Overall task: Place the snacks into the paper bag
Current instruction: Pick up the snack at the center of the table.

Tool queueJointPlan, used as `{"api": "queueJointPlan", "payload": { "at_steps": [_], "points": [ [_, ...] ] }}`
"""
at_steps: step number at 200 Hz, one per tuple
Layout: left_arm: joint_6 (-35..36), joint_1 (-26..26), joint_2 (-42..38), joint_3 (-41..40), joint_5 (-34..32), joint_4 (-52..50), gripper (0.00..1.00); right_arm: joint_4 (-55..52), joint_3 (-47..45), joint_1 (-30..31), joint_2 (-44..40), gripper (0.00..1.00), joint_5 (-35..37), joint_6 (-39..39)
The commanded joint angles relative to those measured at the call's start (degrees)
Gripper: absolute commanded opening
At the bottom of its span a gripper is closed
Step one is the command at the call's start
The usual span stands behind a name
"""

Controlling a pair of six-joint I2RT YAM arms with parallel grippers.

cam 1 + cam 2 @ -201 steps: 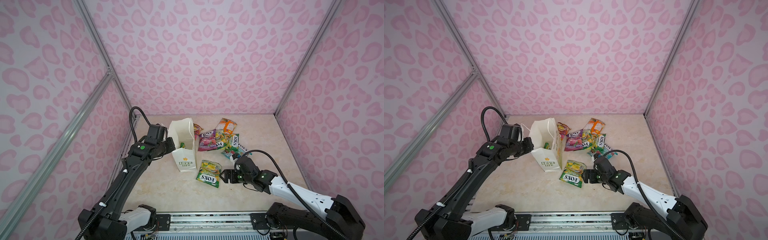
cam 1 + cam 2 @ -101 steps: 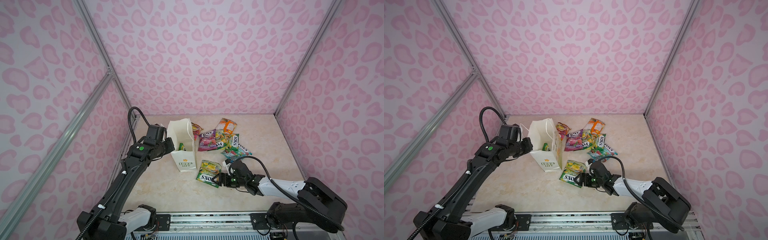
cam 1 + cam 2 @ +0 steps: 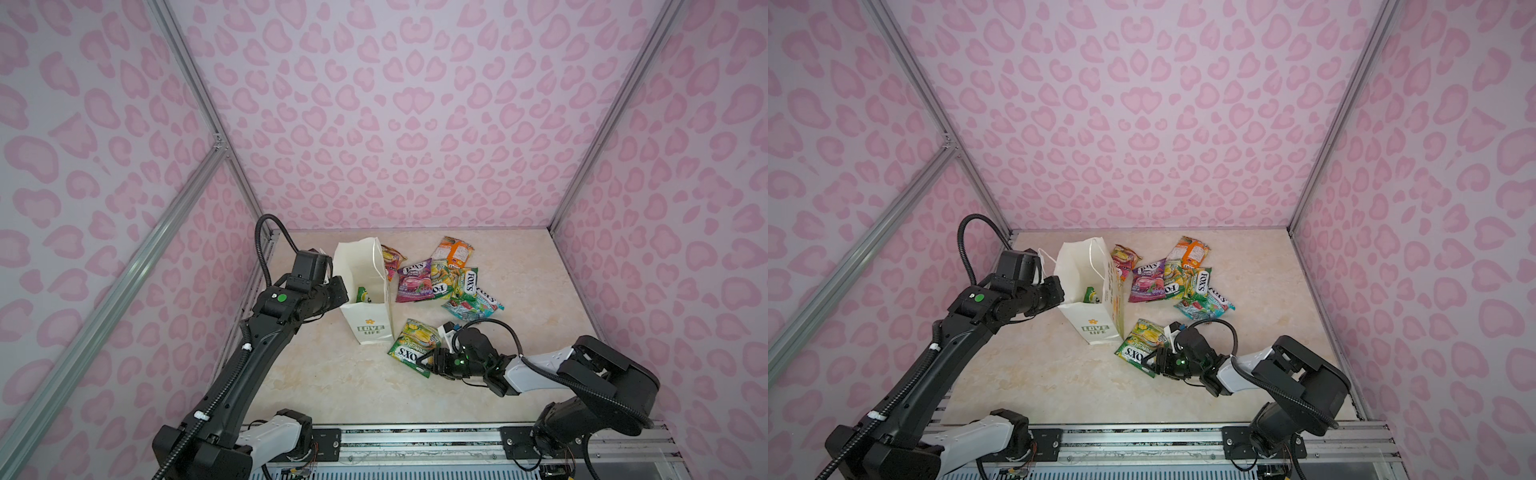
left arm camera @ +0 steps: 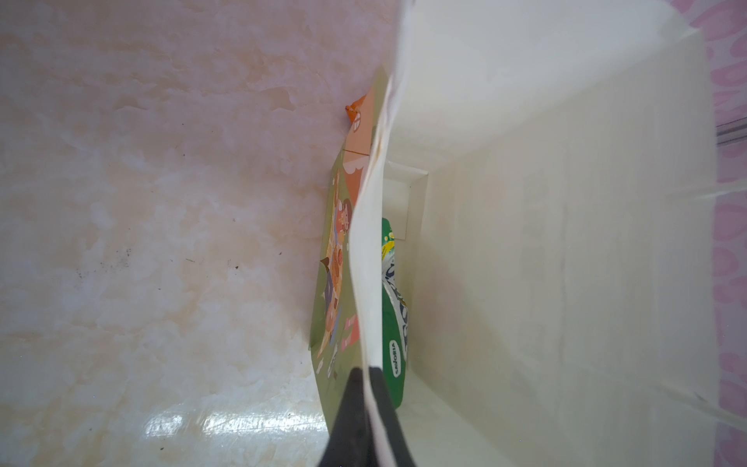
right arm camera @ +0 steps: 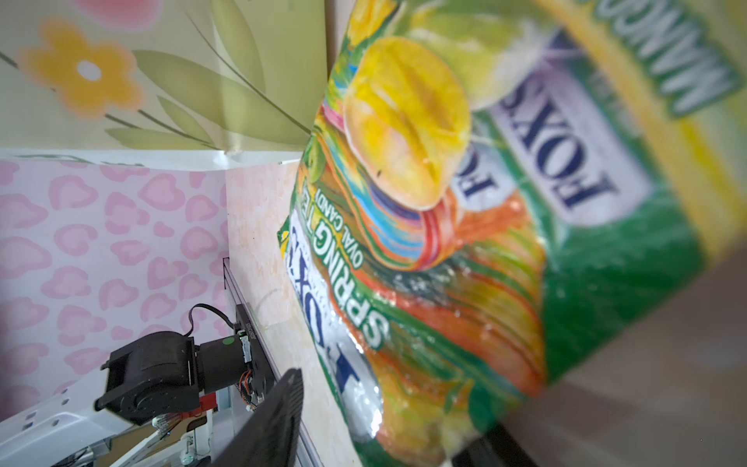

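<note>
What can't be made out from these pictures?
- Right gripper: whether it has clamped the green mango packet; tiny in both top views, blurred in the right wrist view.
- Paper bag contents: its walls hide all but part of one green packet.
- Red packet: partly hidden by the bag in a top view.

Cream paper bag point(image 3: 365, 316), yellow flower; walls point(image 3: 415, 104) pink heart-blotch print; nearest packet point(image 3: 415, 345) green-yellow (mango picture); tabletop point(image 3: 332, 374) beige marbled.

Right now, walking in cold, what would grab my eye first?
The pink heart-print walls all around, then the bright heap of snacks beside the white paper bag. The left gripper pinches the bag's rim, and the right gripper straddles a green packet lying apart, nearer the front.
</note>
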Motion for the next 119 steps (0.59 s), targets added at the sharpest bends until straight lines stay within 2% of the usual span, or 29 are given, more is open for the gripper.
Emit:
{"api": "queueJointPlan", "payload": {
  "at_steps": [1, 32, 70, 88, 119],
  "points": [
    [-0.22, 0.09, 0.19, -0.37, 0.19, -2.17, 0.03, -1.46, -0.67, -0.31, 2.73, 0.50, 2.87, 3.19],
    [-0.29, 0.05, -0.16, -0.23, 0.07, -2.19, 0.03, 0.54, -1.03, -0.68, 4.88, 0.39, 4.63, 4.51],
    [0.01, 0.08, -0.07, -0.37, 0.01, -2.31, 0.03, 1.09, -1.01, -0.65, 4.91, 0.21, 4.96, 4.17],
    [0.21, 0.10, 0.08, -0.29, -0.01, -2.28, 0.03, -0.73, -0.69, -0.68, 2.72, 0.13, 5.66, 2.94],
    [0.39, 0.10, 0.36, 0.22, 0.26, -2.35, 0.03, -10.92, 1.62, 0.24, -4.75, 0.10, 9.07, -1.63]
  ]
}}
